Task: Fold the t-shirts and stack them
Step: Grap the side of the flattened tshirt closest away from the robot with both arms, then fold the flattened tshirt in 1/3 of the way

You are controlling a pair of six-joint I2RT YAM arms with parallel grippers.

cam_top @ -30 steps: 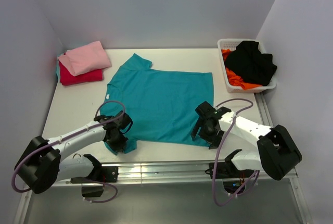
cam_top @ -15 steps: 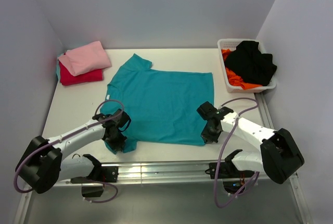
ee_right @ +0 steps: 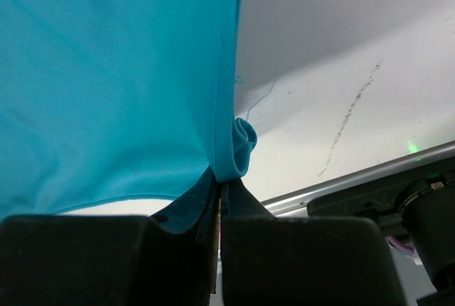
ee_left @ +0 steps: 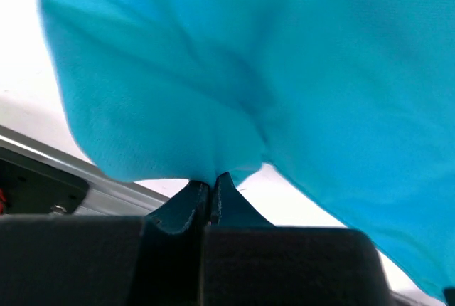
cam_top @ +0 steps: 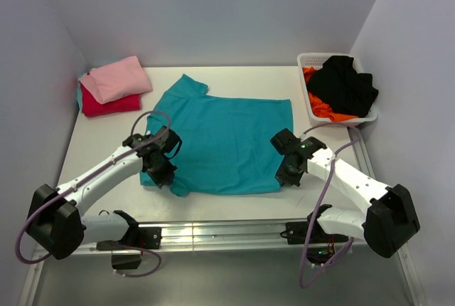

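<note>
Teal t-shirt [cam_top: 220, 142] spread mid-table, left gripper [ee_left: 212, 185] pinching its near-left corner, right gripper [ee_right: 219, 181] clamped on its near-right corner

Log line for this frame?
left gripper: shut on teal t-shirt | right gripper: shut on teal t-shirt | pink t-shirt on red t-shirt | black t-shirt, orange t-shirt in basket

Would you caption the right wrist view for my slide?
Right gripper shut on a corner of the teal shirt, table beyond.
</note>
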